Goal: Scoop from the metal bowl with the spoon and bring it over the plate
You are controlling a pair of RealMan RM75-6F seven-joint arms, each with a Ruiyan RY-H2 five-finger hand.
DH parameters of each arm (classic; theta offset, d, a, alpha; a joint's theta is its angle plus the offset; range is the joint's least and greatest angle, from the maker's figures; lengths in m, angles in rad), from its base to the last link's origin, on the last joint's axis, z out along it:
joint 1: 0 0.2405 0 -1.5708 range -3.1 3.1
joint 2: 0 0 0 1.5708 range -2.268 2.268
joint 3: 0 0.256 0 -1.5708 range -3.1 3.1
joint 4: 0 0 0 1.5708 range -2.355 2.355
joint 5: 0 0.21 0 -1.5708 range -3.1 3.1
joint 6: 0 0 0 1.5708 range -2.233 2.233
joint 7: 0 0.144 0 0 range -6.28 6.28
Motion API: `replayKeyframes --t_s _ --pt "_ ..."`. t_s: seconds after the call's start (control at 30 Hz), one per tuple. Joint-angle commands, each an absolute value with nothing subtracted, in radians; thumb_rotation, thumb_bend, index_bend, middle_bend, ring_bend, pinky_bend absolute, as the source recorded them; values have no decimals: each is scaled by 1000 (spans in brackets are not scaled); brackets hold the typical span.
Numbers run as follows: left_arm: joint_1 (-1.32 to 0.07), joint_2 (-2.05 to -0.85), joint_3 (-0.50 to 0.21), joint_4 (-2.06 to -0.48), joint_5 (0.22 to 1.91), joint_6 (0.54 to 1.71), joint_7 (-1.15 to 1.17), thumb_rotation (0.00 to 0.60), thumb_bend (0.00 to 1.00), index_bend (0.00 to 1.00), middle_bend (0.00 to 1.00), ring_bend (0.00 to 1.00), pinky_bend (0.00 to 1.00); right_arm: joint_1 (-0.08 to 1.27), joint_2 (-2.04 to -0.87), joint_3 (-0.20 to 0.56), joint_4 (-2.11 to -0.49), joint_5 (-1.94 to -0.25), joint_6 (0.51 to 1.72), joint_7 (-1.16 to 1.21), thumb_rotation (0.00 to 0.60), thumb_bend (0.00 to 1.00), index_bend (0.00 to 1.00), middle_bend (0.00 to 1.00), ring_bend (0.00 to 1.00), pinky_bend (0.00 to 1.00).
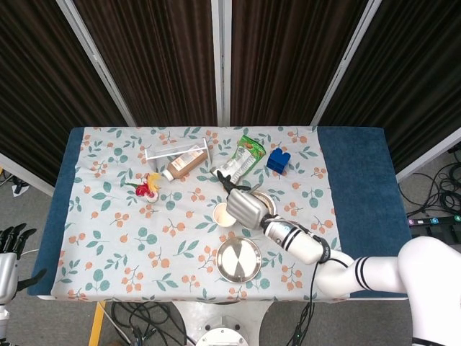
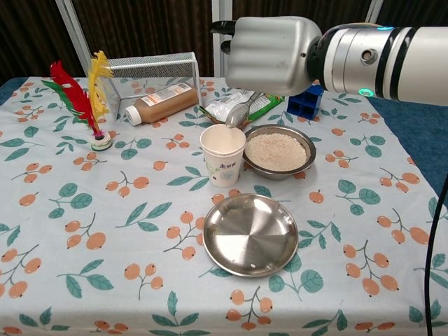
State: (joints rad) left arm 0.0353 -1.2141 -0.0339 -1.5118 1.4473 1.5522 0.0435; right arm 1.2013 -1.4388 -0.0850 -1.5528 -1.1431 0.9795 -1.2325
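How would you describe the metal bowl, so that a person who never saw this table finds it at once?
Start from the white paper cup near the middle of the floral tablecloth. The metal bowl stands directly on the cup's right side, below the right hand. It is deeper than the empty metal plate nearer the robot and holds pale grains.

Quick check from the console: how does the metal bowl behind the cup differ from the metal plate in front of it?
The round metal bowl holds pale, rice-like grains; the round metal plate holds nothing. The bowl is deeper with raised walls, while the plate is shallow and wider. The bowl sits right of the white paper cup, the plate nearer the table's front edge. Both are shiny metal, upright on the floral cloth.
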Motion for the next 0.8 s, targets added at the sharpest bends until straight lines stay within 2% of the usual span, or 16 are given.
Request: replayKeyframes --t_s 0.03,0.23,0.43,0.6,0.8 --pt "33 -1211 -35 -1519 1450 1553 50 600 67 256 219 122 110 1119 -1435 -54 -1545 -1181 1037 -1052 600 344 617 564 217 0" --pt "29 -1207 -38 -1531 1451 1551 65 600 67 256 219 122 110 1028 -1419 -46 -1589 -1252 1061 -760 600 336 617 564 217 0" --pt "21 -1201 -42 -1540 1453 1545 74 600 67 256 219 122 110 954 -1460 -95 -1564 -1395 1080 -557 600 327 610 563 201 0" --pt "22 -1199 -40 -1545 1456 1549 75 600 67 256 219 122 109 903 -1545 -128 -1497 -1491 1100 -490 600 301 596 557 175 0" --pt "28 -1198 -34 -1543 1454 1550 62 600 67 256 219 122 108 846 -1644 -137 -1409 -1507 1093 -524 600 265 543 515 128 0"
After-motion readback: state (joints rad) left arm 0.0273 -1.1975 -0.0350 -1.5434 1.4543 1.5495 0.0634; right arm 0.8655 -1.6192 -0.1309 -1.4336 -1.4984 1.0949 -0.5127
